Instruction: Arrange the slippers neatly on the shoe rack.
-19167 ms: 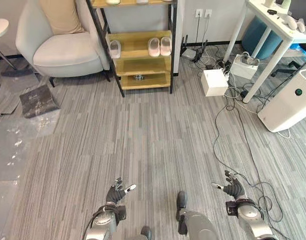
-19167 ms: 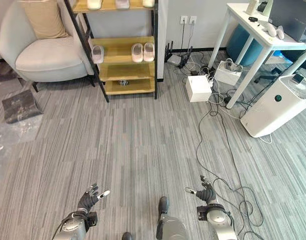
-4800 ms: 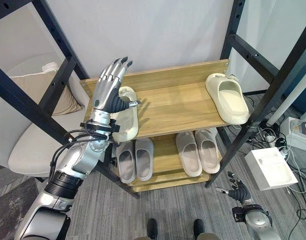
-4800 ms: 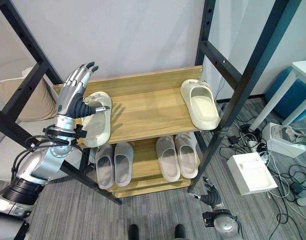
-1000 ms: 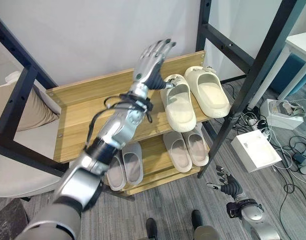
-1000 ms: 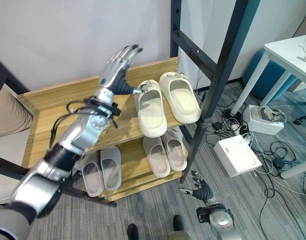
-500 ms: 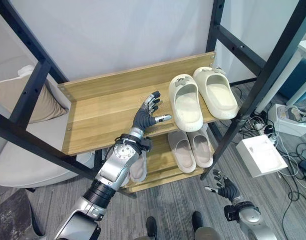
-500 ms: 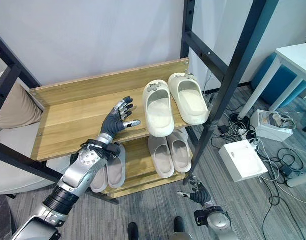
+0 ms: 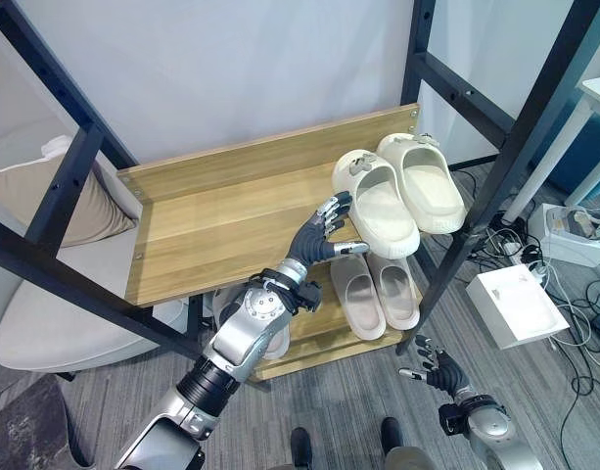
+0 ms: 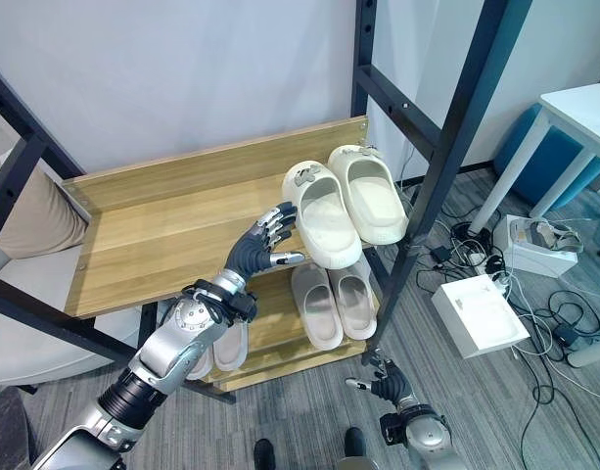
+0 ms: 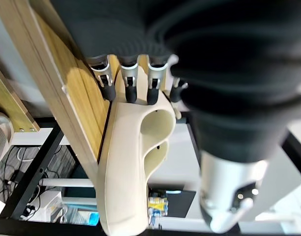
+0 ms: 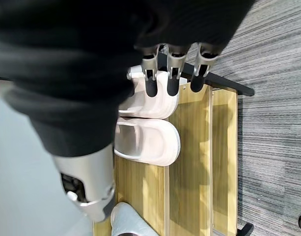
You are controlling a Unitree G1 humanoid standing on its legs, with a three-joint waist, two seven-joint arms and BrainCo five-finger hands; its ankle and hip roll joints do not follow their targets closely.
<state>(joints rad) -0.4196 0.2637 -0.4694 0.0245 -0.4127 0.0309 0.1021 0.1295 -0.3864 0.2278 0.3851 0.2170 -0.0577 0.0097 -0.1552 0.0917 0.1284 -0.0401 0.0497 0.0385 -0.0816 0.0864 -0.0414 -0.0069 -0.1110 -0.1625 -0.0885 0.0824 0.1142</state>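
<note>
Two cream slippers lie at the right end of the rack's upper wooden shelf (image 9: 202, 235). The right slipper (image 9: 424, 182) lies straight. The left slipper (image 9: 377, 204) lies about parallel to it, its heel swung right. My left hand (image 9: 317, 238) is open, and its straight fingers (image 11: 129, 84) touch the left slipper (image 11: 124, 164) by the heel side. A pale pair of slippers (image 9: 375, 291) sits on the lower shelf, seen too in the right wrist view (image 12: 149, 139). My right hand (image 9: 439, 371) hangs open low over the floor, right of the rack.
Black frame posts (image 9: 534, 117) stand at the rack's corners. A second pale pair (image 10: 219, 351) lies on the lower shelf behind my left arm. An armchair with a beige cushion (image 9: 30, 196) stands left. A white box (image 9: 517, 304) and cables lie on the floor right.
My left hand has moved right along the upper shelf to the left cream slipper's heel. That slipper now lies about parallel to the other slipper, heel nearer it. The right hand has stayed low.
</note>
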